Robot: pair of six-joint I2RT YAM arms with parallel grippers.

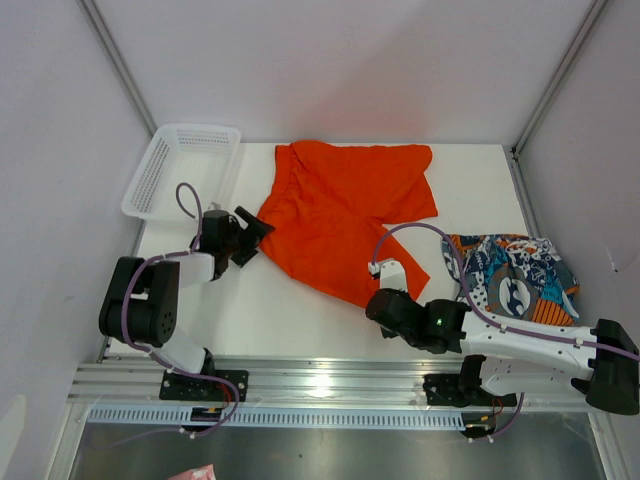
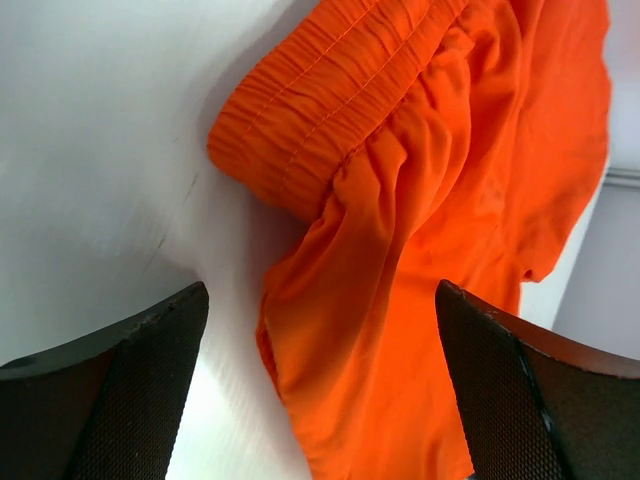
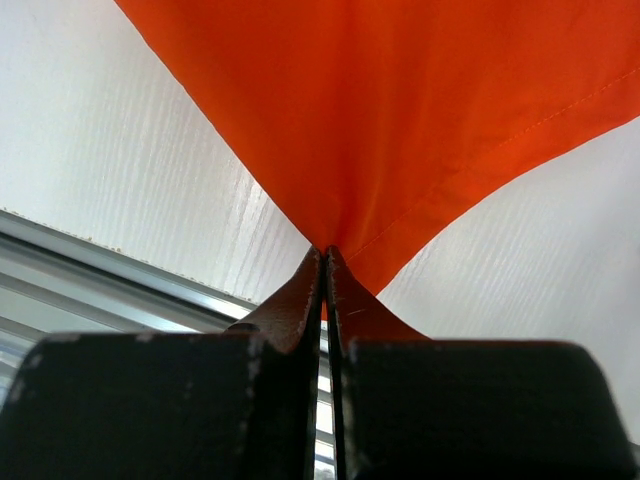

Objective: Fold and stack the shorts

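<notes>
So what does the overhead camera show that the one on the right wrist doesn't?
Only the overhead view: the white basket at the far left corner, the printed shorts lying on the right, and the left gripper open beside the waistband of the orange shorts. Only the right wrist view: close up, the right gripper shut on an edge of the orange cloth, which is drawn to a point at its tips. Both: the orange shorts and the white table.

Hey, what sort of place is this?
Likely a robot test cell: white table walled by plain panels, left arm and right arm bolted to a metal rail, orange shorts laid out.
</notes>
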